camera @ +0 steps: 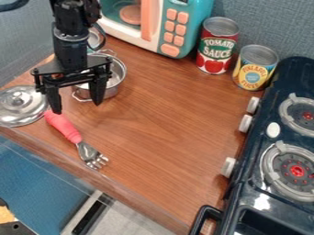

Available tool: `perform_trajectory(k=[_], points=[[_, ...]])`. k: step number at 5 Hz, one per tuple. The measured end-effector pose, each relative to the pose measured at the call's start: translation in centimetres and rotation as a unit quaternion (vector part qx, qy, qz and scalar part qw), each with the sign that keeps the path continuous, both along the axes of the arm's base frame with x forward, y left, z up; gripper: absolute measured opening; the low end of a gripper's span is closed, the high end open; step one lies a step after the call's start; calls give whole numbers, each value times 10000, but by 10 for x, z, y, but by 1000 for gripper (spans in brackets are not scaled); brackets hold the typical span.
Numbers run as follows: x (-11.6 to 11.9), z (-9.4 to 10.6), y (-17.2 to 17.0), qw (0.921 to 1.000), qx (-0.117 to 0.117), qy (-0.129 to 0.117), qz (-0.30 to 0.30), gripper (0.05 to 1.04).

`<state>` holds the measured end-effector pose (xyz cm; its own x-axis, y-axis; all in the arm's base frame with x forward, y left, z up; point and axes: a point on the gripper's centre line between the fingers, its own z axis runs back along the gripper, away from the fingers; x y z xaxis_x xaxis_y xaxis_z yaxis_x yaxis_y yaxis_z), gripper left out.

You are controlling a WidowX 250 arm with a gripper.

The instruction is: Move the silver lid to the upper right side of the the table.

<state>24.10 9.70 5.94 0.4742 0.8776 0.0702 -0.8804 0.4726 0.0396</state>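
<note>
Silver metal is shining at the left edge of the view, where the round lid (17, 111) is lying on the wooden counter (162, 124), its knob facing up and its outer rim running out of view. The black gripper (77, 108) is hanging between the lid and the centre of the counter, pointing down with its two fingers spread apart and holding nothing between them. One finger is standing just beside the lid's rim in the view, and the other is crossing in front of the silver pot (119, 75), which is sitting partly hidden behind the gripper.

A fork (63, 127) is lying below the gripper in the view, its red handle ending right by the lid and its metal tines pointing toward the lower right. Whether handle and lid are touching is hard to tell.

Along the back, a teal and white toy microwave (188, 34) is standing near a red can (215, 45). A yellow can (255, 69) is standing upright just beside the red one. On the right, a dark blue toy stove (262, 137) is showing its burners and pale knobs.
</note>
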Motion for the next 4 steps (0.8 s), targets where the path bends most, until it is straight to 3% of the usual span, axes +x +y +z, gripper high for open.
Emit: perform_trajectory(k=[3,4], points=[[-10,-5,11,9996,-46,190,208,1001],[-18,4,31,9988,35,37,494,1000]])
